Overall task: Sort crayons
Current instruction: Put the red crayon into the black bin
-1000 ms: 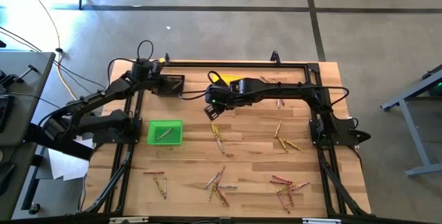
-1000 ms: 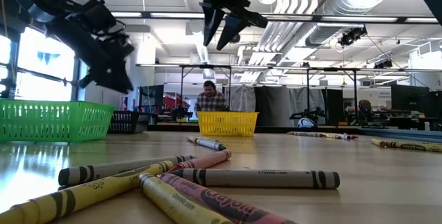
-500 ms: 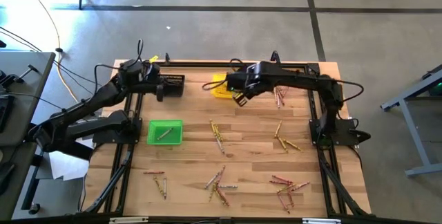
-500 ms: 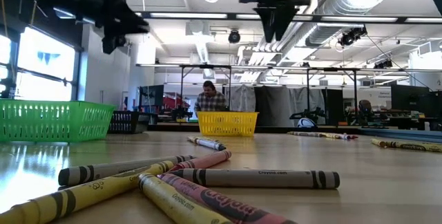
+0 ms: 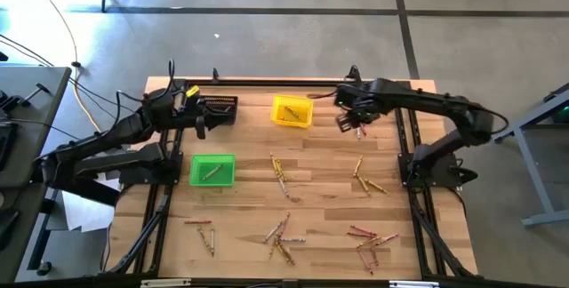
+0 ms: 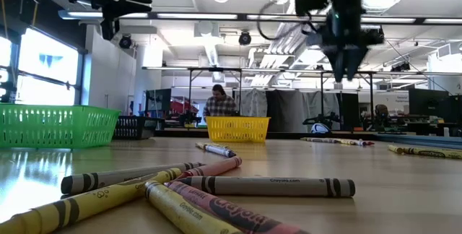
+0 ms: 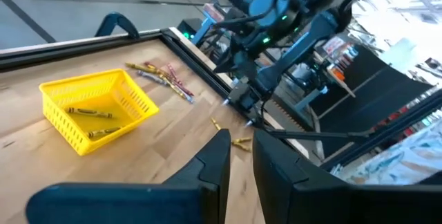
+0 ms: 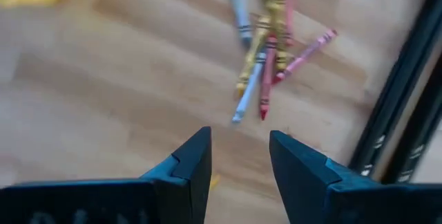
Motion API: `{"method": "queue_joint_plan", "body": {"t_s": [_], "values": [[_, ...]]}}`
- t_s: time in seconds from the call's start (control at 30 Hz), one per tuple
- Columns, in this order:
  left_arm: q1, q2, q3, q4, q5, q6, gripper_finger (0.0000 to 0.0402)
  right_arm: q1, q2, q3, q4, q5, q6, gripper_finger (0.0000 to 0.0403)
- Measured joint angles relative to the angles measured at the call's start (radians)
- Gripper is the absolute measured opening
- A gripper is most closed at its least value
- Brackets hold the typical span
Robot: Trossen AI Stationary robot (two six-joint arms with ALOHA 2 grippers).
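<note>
Crayons lie in loose groups on the wooden table: one bunch point(image 5: 358, 128) at the far right, others mid-table point(image 5: 281, 177) and along the near side point(image 5: 366, 242). My right gripper point(image 5: 342, 124) hangs open above the far-right bunch point(image 8: 266, 51), pointing down and touching nothing. My left gripper point(image 5: 203, 119) is raised beside the black bin point(image 5: 220, 108). Its fingers point(image 7: 240, 156) are nearly level, with a narrow empty gap. The yellow bin point(image 5: 292, 110) holds a few crayons, and the green bin point(image 5: 212, 170) holds one.
A black metal frame point(image 5: 404, 137) runs along the table's left, right and far edges. More crayons lie at the near left point(image 5: 204, 233) and right of centre point(image 5: 366, 180). In the low view, crayons point(image 6: 216, 187) lie close to the camera. A person sits in the room behind.
My right gripper has swung from the middle of the table, past the yellow bin, toward the far right corner; it now hangs over the crayon bunch there. The yellow bin, covered by that arm before, now shows. My left gripper has risen and tipped up toward level beside the black bin.
</note>
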Motion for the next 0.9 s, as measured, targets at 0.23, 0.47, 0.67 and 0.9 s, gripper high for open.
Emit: {"method": "queue_joint_plan", "body": {"t_s": [0.23, 0.47, 0.67, 0.9], "values": [[-0.081, 0.002, 0.000, 0.003, -0.122, -0.028, 0.0048, -0.122, -0.094, -0.298, 0.213, 0.004, 0.255, 0.0133], [-0.123, 0.002, 0.000, 0.006, -0.171, -0.029, 0.0048, -0.227, -0.094, -0.430, 0.417, 0.005, 0.304, 0.0133], [-0.133, 0.002, 0.000, 0.006, -0.190, -0.028, 0.0048, -0.322, -0.087, -0.446, 0.504, 0.064, 0.331, 0.0133], [-0.133, 0.002, 0.000, 0.005, -0.193, -0.012, 0.0048, -0.397, -0.015, -0.447, 0.612, 0.037, 0.357, 0.0133]]}}
